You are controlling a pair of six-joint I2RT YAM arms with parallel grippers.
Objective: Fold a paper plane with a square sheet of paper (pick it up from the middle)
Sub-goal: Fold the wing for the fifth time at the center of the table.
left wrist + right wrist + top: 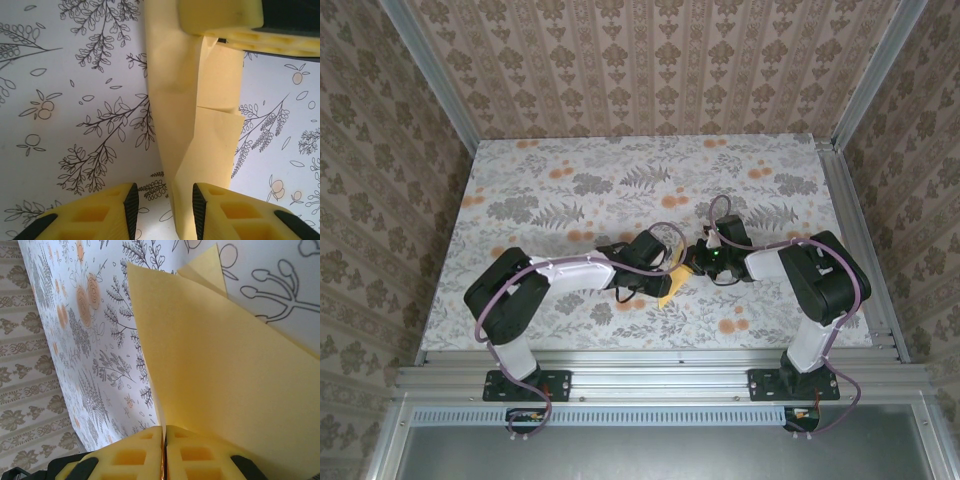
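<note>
Mid-fold: the half-folded paper hung over the middle of the counter. The pressed-together right fingers pinched its edge, while the left fingers stood apart astride its long crease. Next, I judge, they must close and sharpen that crease. Open counter lay all around.

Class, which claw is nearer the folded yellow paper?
Right. The right claw is shut on the yellow paper, pinching its edge. The left claw straddles the paper's other end with jaws apart, a gap showing on one side.
</note>
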